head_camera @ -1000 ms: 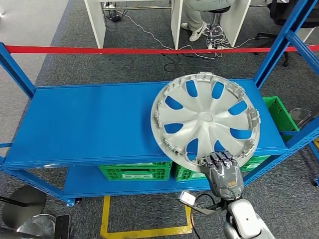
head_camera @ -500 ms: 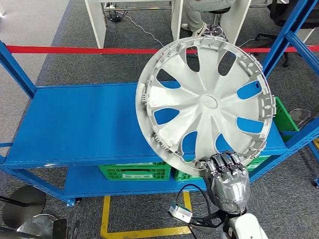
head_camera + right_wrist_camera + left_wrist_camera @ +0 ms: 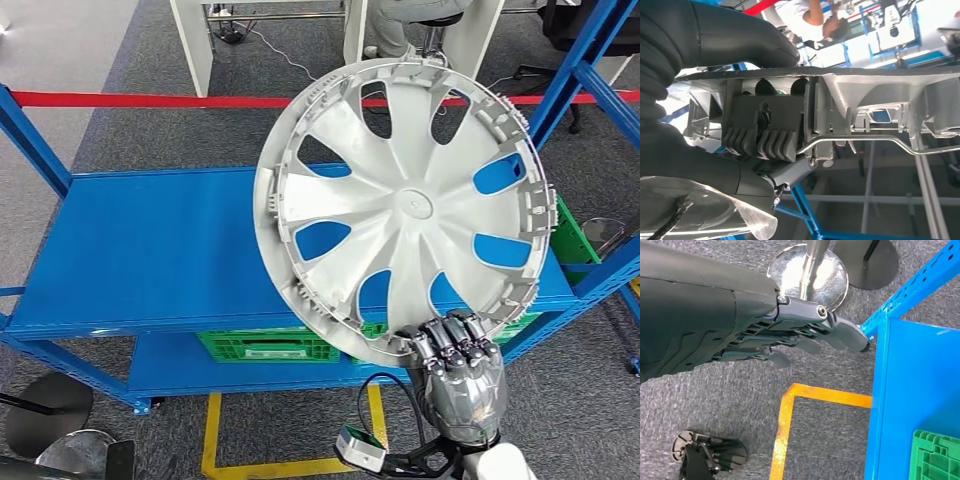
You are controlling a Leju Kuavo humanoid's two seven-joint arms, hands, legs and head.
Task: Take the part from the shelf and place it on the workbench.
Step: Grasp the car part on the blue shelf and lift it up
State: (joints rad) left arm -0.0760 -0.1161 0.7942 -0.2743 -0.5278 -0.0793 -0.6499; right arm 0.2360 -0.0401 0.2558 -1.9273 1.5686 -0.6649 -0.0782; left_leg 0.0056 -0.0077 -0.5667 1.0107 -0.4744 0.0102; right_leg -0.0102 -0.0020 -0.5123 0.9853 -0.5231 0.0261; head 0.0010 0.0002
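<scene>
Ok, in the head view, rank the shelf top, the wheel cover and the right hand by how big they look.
1. Blue shelf top, widest.
2. Wheel cover, lifted nearer the camera, so it looks bigger than it would lying on the shelf.
3. Right hand, smallest.

silver hubcap [image 3: 404, 205], blue shelf [image 3: 151, 250], green crates [image 3: 264, 345]

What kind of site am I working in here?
Likely a workshop or robot test area with an office alongside. The right hand holds a hubcap over a blue steel rack with green crates below; beyond red barrier tape, a seated person at white desks.
</scene>
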